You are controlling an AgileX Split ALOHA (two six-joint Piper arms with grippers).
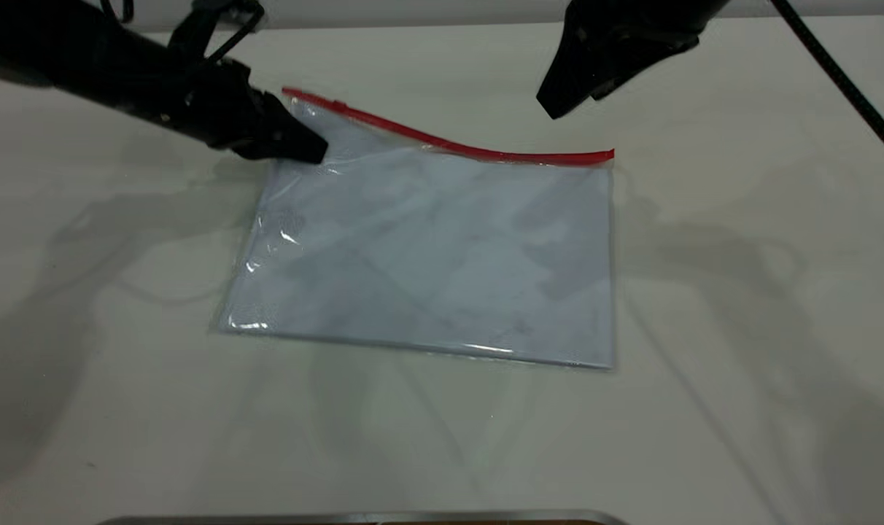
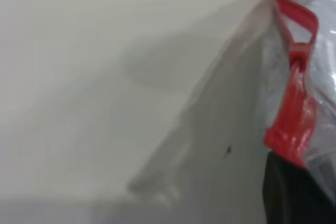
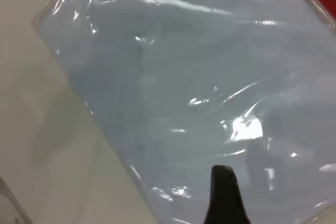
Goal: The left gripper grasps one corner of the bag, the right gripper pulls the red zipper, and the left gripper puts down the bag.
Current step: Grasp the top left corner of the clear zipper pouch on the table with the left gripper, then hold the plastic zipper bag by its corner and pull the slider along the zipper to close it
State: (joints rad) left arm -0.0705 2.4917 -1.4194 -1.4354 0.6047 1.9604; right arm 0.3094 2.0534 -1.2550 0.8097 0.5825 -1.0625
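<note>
Pale matte tabletop (image 1: 741, 328), flat clear plastic bag (image 1: 442, 255) raised at one corner.
Left gripper (image 1: 307, 148) clamped on corner beside thin red zipper strip (image 1: 449, 143); right gripper (image 1: 559, 102) above far zipper end, jaw state unclear. Risk: slick film slipping free, zipper sagging beyond reach.

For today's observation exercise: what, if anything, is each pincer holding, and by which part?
The left pincer holds the bag by its corner at the raised end of the red zipper. The right pincer hangs above, holding nothing.
</note>
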